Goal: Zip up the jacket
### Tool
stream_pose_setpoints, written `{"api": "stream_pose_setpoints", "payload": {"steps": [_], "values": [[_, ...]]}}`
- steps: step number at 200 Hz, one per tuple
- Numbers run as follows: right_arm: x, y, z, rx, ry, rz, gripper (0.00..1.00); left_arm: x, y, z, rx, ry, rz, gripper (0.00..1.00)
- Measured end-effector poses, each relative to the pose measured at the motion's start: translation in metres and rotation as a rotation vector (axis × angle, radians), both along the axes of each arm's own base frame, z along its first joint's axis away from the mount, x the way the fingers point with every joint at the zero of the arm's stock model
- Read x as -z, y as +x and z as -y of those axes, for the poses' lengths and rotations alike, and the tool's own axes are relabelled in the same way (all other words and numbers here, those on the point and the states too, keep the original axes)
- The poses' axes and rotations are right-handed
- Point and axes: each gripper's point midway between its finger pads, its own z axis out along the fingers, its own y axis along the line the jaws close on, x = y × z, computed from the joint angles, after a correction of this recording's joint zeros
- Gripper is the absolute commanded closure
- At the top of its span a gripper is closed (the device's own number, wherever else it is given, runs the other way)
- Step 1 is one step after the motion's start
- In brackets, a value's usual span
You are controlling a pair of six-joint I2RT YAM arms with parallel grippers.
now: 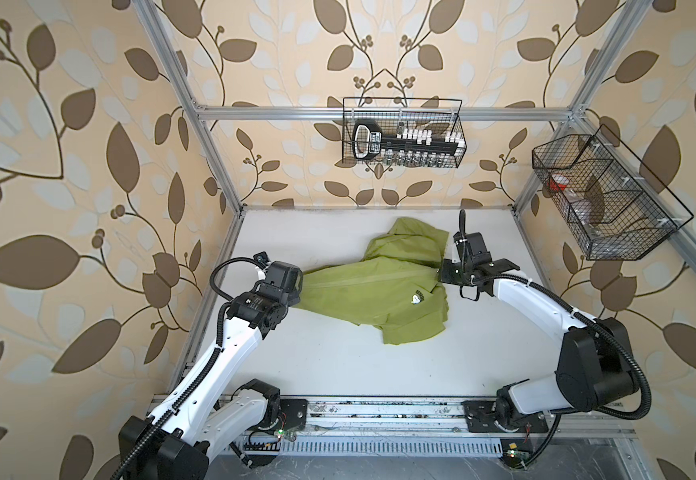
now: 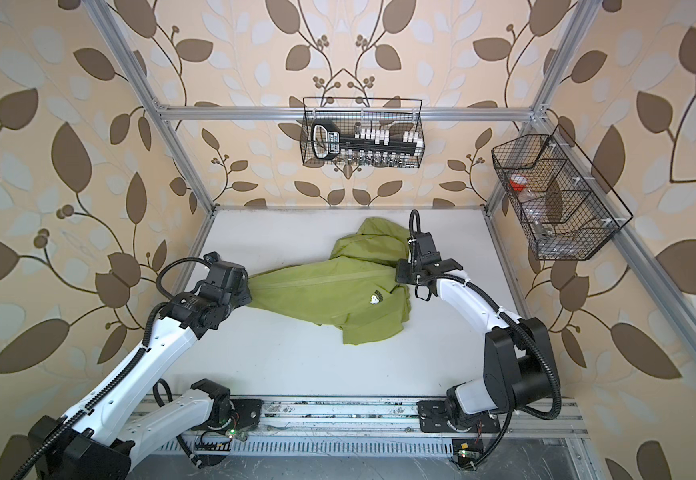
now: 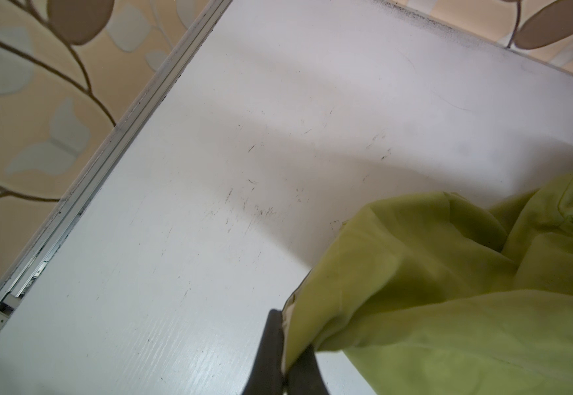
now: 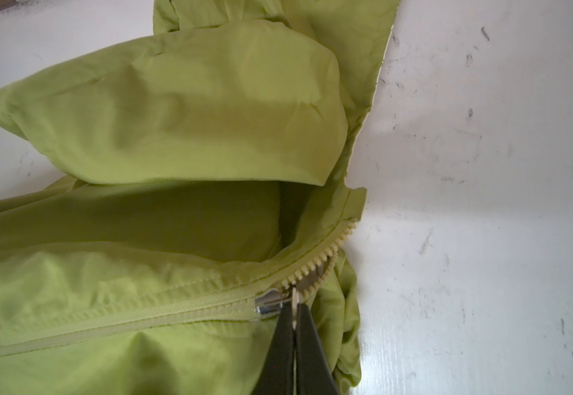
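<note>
The lime-green jacket lies stretched sideways on the white table, hood toward the back, with a small cartoon print near its right end. My left gripper is shut on the jacket's hem at its left end. My right gripper is shut on the small metal zipper pull by the collar. The zipper is closed behind the slider. A short run of pale teeth ahead of the slider stands open.
A black wire basket with tools hangs on the back wall. Another wire basket hangs at the right wall. Aluminium frame posts edge the table, and the arms' base rail runs along the front.
</note>
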Motion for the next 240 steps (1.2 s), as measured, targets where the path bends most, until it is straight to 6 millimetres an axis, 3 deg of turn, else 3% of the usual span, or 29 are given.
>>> {"api": "stream_pose_setpoints", "payload": {"steps": [86, 240], "values": [[-0.008, 0.004, 0.014, 0.033, 0.006, 0.017, 1.0, 0.011, 0.004, -0.009, -0.021, 0.043, -0.051, 1.0], [-0.024, 0.015, 0.039, 0.098, 0.014, 0.039, 1.0, 0.005, 0.011, -0.017, -0.025, 0.031, -0.045, 1.0]]}}
